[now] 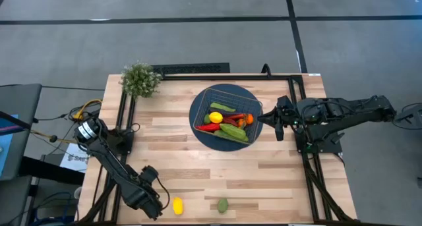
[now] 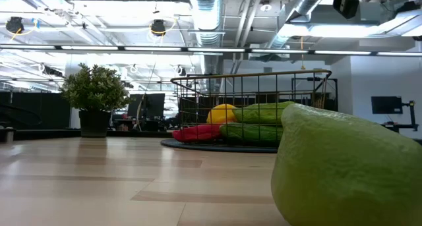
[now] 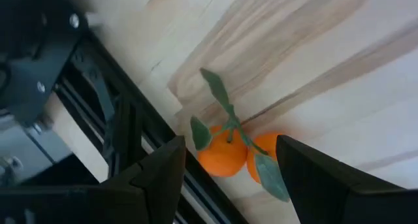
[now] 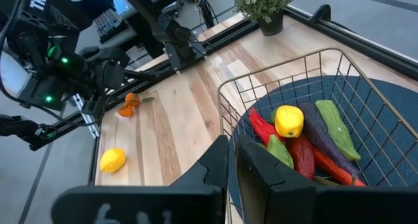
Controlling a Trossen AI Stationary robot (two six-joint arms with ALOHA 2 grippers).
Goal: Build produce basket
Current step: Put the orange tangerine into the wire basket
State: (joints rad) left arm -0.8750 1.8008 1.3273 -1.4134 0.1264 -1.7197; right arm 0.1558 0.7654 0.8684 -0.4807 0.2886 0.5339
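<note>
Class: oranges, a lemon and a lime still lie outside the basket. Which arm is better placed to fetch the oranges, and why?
Left. The left gripper hangs open right over the oranges at the table's edge; the right gripper waits beside the basket, far from them.

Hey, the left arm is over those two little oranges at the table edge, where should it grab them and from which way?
Judging by their pose, come straight down from above. The oranges lie flat, touching, joined by a leafy stem. The left gripper, fingers open, already hovers above them, so closing across the pair of fruits looks safer than pinching the thin stem. The table-edge rail leaves little room for a sideways approach.
</note>
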